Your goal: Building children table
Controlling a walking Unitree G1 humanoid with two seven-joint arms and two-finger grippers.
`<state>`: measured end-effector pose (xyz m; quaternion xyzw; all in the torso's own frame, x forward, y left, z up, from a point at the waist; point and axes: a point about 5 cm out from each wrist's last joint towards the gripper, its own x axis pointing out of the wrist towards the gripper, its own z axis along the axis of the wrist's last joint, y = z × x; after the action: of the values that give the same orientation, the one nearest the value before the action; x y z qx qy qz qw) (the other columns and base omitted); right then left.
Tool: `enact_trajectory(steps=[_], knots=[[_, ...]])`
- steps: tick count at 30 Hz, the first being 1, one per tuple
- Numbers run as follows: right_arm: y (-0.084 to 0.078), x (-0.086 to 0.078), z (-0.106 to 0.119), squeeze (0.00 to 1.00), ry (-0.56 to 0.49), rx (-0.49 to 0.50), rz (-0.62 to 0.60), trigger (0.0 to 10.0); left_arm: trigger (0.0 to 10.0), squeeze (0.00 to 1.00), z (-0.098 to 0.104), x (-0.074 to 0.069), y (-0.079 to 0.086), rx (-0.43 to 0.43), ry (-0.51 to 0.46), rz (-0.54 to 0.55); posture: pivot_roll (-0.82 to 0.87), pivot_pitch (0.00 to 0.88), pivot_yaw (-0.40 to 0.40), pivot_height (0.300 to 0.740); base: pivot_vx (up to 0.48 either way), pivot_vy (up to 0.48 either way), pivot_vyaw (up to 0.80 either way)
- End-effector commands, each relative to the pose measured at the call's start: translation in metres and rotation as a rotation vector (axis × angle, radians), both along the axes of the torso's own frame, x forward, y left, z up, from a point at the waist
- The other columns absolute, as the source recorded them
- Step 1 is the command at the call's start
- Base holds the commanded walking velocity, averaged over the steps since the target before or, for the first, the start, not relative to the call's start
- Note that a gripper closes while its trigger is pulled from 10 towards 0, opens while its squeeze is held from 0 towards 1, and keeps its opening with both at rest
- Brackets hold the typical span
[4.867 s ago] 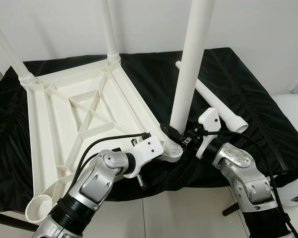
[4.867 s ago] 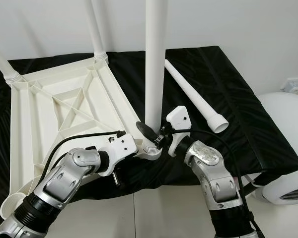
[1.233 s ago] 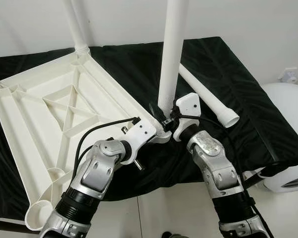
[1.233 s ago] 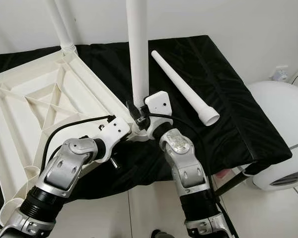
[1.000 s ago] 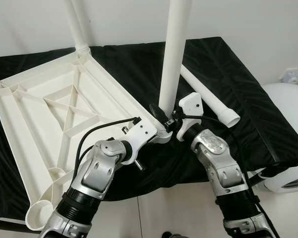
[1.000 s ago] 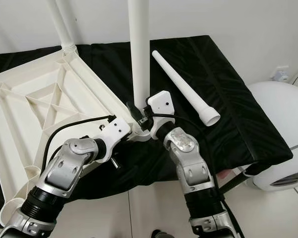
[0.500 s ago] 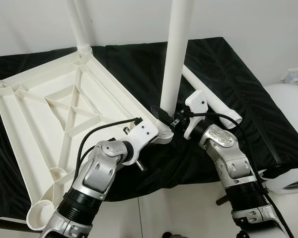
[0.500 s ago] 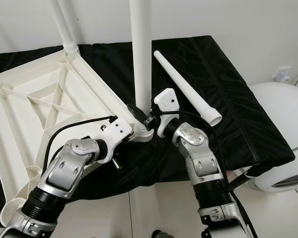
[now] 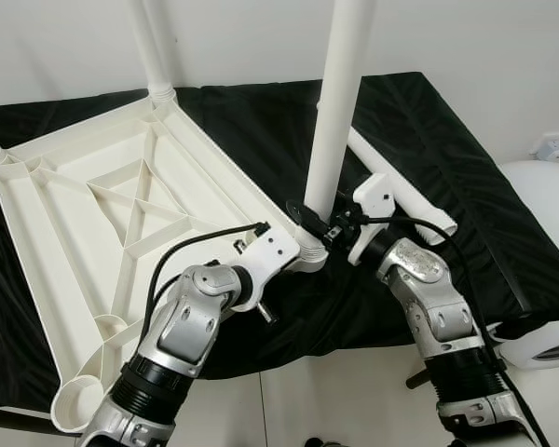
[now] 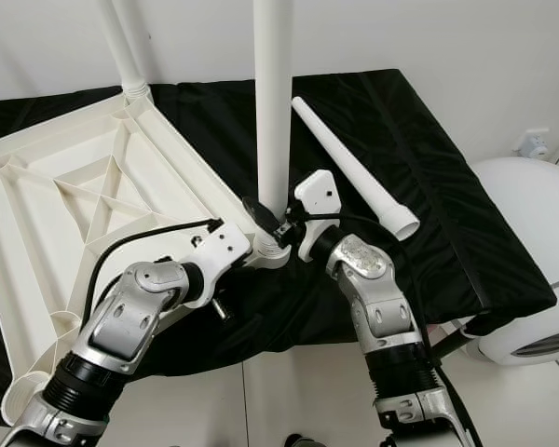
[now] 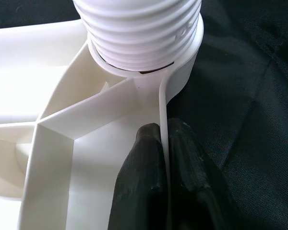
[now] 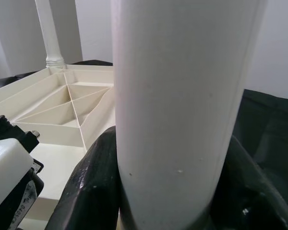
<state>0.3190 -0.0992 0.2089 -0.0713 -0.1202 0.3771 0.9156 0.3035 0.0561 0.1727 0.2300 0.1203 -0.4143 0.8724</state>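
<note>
With the left tool [image 11: 165, 158] pinching the top's rim [image 11: 164, 103] and the right tool [image 12: 173, 191] clamped round the leg [image 9: 335, 112], keep the leg upright while turning its thread [image 11: 139, 28] fully into the socket [image 11: 180, 72].

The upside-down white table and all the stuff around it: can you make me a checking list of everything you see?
Surface: black cloth covers the work surface.
Job's things: white tabletop lies underside up; two far legs already stand in corners; upright leg stands in the near corner socket; spare leg lies loose on the cloth; near-left socket is empty.
Clutter: nothing seen.
Grippers: left gripper pinches the tabletop's rim beside the socket; right gripper wraps the upright leg low down.
Cables: black cable loops along the left arm.
Surroundings: white wall, wall outlet, round white object, tiled floor.
</note>
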Motion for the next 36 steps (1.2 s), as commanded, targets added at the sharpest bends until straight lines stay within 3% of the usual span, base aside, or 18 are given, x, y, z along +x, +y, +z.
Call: enact_trajectory(steps=[1,15,30,36], knots=[[0.011,-0.008,-0.059,0.00,0.250,-0.088,0.038,10.0,10.0,0.00,-0.002,-0.006,-0.014,-0.041,-0.027,-0.001,-0.09,0.184,0.016,0.740,0.000,0.000,0.00],[0.033,-0.018,-0.054,0.00,0.215,0.014,-0.104,10.0,10.0,0.00,-0.001,-0.005,-0.012,-0.041,-0.033,0.007,-0.09,0.181,0.012,0.740,0.000,0.000,0.00],[0.043,-0.017,-0.048,0.00,0.174,0.060,-0.239,10.0,10.0,0.00,0.000,-0.003,-0.009,-0.040,-0.040,0.019,-0.08,0.179,0.010,0.740,0.000,0.000,0.00],[0.049,-0.017,-0.051,0.00,0.203,0.084,-0.325,10.0,10.0,0.00,0.000,-0.003,-0.009,-0.040,-0.041,0.021,-0.08,0.181,0.008,0.740,0.000,0.000,0.00]])
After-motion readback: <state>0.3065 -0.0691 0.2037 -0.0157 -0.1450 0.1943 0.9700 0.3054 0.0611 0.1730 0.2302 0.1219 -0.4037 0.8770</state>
